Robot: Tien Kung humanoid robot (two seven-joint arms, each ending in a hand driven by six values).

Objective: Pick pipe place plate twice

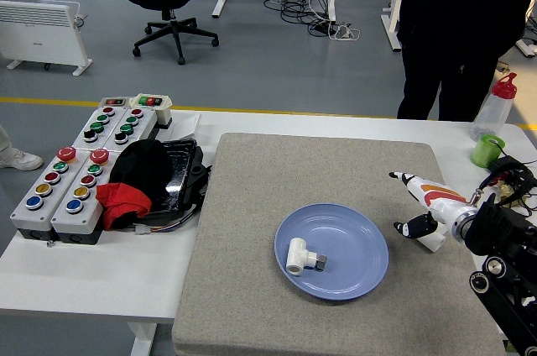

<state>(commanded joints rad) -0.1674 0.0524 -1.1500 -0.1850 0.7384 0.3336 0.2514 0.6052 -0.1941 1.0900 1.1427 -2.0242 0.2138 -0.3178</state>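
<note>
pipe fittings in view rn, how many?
2. One pipe lies on the blue plate; a white piece, seemingly the second, sits on the mat right of it, mostly hidden under the right hand.

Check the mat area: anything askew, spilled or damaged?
Nothing stands out. One white pipe fitting lies on its side on the blue plate; the right hand hovers open just right of it, over the mat.

Bare grey mat around plate, button boxes crowding table's left side
</note>
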